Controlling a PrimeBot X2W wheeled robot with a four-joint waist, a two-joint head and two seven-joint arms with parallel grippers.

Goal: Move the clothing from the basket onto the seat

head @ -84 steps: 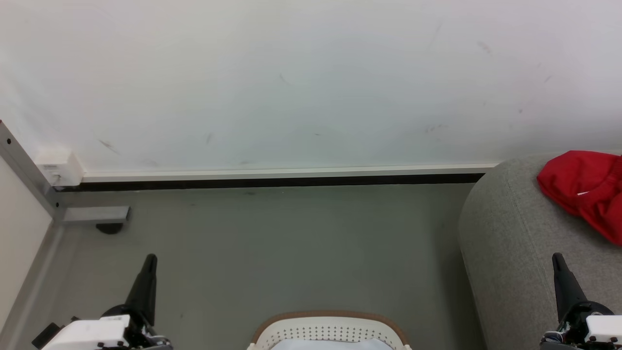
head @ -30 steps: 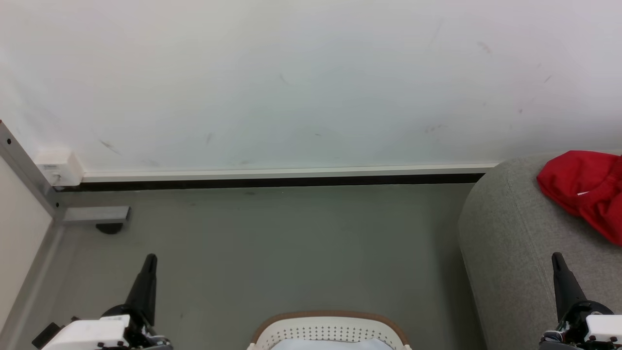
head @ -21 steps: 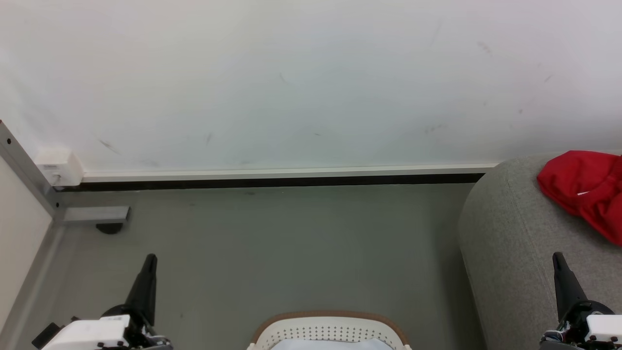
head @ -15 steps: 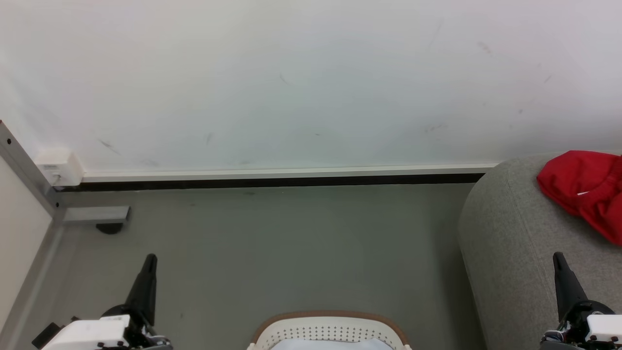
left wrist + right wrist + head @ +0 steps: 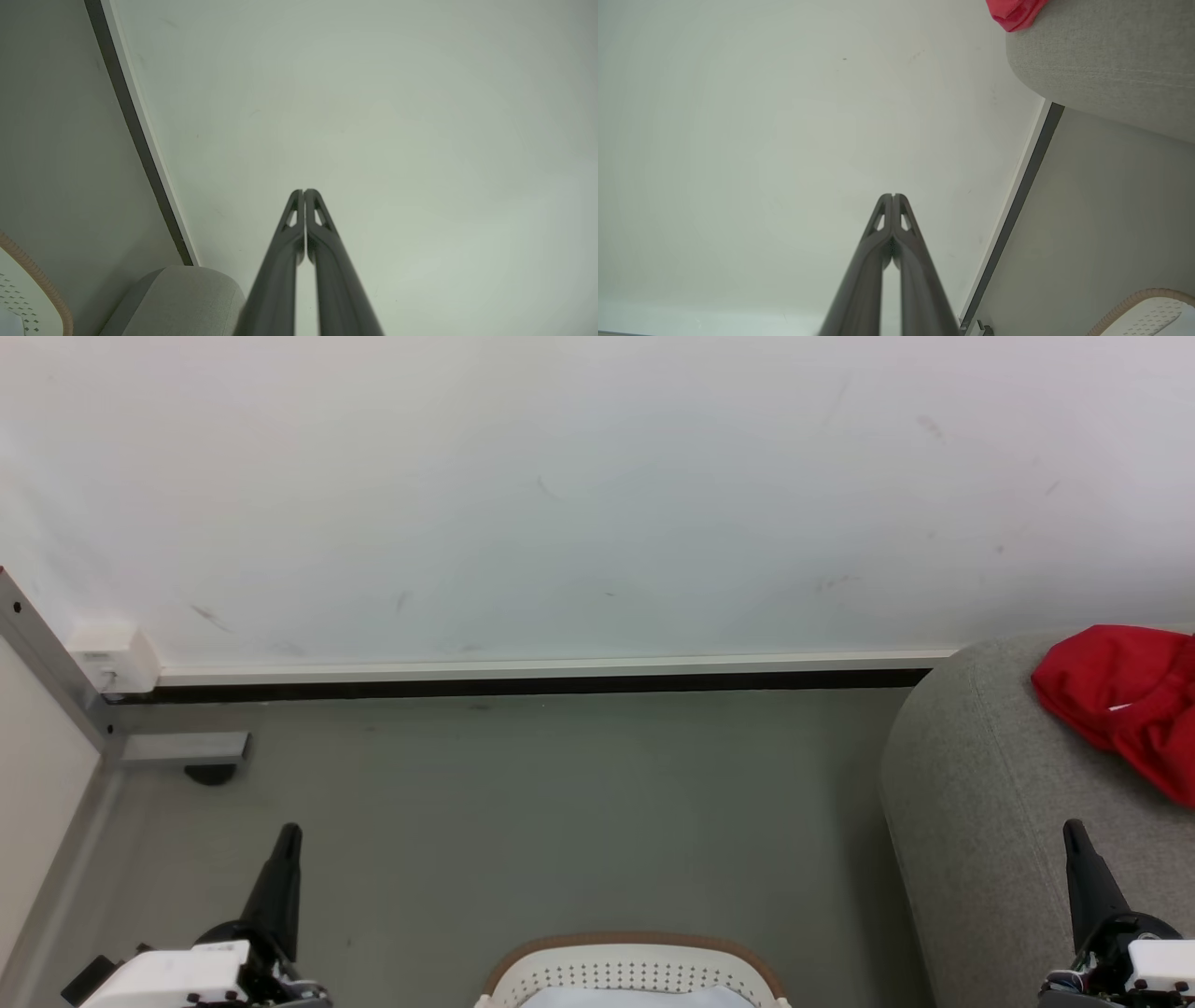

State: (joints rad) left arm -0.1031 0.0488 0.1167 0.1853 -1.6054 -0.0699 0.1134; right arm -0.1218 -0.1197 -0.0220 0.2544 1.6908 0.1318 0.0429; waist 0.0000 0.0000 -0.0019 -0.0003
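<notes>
A bright red garment [image 5: 1125,700] lies crumpled on the light grey seat [image 5: 990,803] at the right edge of the head view; a corner of the red garment [image 5: 1013,13] also shows on the seat [image 5: 1111,60] in the right wrist view. The white basket [image 5: 635,971] with its brown rim sits on the floor at the bottom centre, something pale inside it. My left gripper [image 5: 289,831] is shut and holds nothing, left of the basket. My right gripper [image 5: 1072,829] is shut and holds nothing, over the seat's near part. Both point at the wall [image 5: 303,191] [image 5: 893,196].
A white wall [image 5: 560,495] with a dark skirting strip [image 5: 523,686] runs across ahead. A grey metal frame post with a foot [image 5: 177,747] and a white box [image 5: 114,658] stand at the left. Grey floor [image 5: 560,812] lies between basket and wall.
</notes>
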